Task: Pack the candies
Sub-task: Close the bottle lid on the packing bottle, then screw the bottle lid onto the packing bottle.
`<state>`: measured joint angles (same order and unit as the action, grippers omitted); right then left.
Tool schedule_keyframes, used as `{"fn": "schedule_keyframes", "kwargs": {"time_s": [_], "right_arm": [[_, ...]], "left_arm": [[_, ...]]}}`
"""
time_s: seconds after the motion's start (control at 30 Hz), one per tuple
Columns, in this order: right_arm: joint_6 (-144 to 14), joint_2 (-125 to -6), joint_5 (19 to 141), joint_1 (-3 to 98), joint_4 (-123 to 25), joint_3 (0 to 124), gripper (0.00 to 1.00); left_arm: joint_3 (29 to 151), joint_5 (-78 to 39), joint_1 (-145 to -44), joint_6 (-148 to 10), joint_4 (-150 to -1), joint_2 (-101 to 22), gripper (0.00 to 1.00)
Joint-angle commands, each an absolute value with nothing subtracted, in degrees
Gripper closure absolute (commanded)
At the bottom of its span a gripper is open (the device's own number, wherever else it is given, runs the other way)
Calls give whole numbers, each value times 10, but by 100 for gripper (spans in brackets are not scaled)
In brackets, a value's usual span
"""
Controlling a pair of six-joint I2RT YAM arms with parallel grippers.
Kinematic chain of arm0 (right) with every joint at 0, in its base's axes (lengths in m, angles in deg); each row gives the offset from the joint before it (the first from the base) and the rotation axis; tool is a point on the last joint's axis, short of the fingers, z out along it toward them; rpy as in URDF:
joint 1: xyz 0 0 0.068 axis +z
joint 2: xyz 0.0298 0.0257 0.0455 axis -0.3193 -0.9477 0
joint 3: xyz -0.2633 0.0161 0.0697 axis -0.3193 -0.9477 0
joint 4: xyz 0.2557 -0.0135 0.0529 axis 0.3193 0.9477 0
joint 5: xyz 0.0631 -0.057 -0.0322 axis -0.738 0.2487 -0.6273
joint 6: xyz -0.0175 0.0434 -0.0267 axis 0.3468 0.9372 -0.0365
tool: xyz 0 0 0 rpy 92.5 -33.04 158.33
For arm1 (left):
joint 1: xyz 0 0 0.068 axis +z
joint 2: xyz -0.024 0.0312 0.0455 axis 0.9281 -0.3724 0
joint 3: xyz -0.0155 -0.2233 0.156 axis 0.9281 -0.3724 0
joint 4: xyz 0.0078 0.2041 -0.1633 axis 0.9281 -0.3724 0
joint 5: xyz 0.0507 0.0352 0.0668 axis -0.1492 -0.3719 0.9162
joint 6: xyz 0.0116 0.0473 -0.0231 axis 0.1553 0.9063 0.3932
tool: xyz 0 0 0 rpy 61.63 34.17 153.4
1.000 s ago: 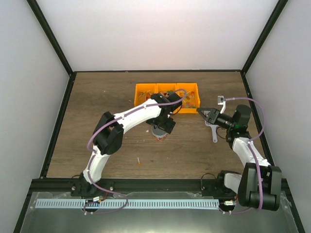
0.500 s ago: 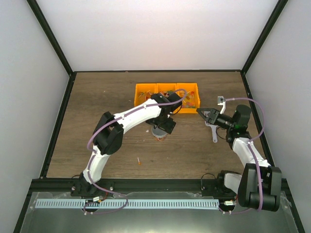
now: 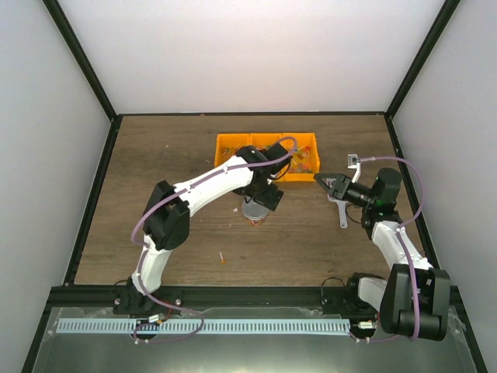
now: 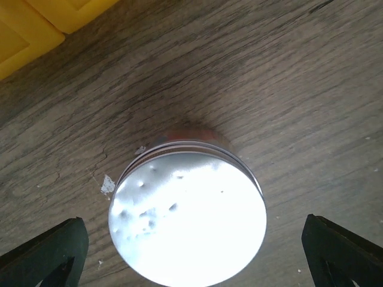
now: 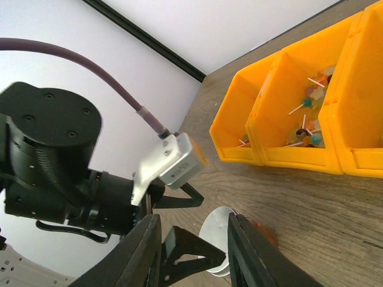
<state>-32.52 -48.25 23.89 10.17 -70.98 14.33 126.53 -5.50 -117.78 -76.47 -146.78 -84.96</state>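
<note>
The candies (image 5: 308,116) are tiny coloured sweets, some on sticks, lying in the orange three-part bin (image 3: 230,145), which also shows in the right wrist view (image 5: 281,156). One stray candy (image 3: 222,259) lies on the table nearer the front. A small cup with a silvery-white lid (image 4: 187,218) stands in front of the bin (image 3: 255,213), with reddish contents showing under the lid. My left gripper (image 4: 191,257) hangs straight above the lid, open wide, its fingertips (image 4: 48,251) on either side of the lid. My right gripper (image 3: 324,185) is open and empty, pointing at the cup from the right.
The grey slotted scoop (image 3: 342,213) lies on the table under my right gripper. A corner of the bin (image 4: 36,24) shows in the left wrist view. Small white flecks (image 4: 108,184) lie beside the cup. Black frame rails border the table.
My left arm has shifted slightly, its wrist a little toward the bin and its elbow a little left. The lidded cup and my right arm have not moved.
</note>
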Motion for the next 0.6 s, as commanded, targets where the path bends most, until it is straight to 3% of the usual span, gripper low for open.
{"fn": "schedule_keyframes", "kwargs": {"time_s": [0.0, 0.1, 0.23, 0.43, 0.57], "right_arm": [[-339, -472, 227, 95, -695, 144, 67], [-334, -470, 227, 96, -690, 148, 67], [-329, -464, 237, 120, -675, 151, 67], [-367, -464, 328, 225, -611, 164, 67], [-379, -492, 389, 303, -589, 199, 69]], "left_arm": [[1274, -70, -1178, -754, -1462, -814, 0], [1256, -66, -1176, -756, -1443, -791, 1], [1191, -77, -1149, -774, -1390, -739, 9], [1001, -109, -1087, -785, -1201, -591, 17], [885, -78, -1087, -779, -1082, -477, 14]]}}
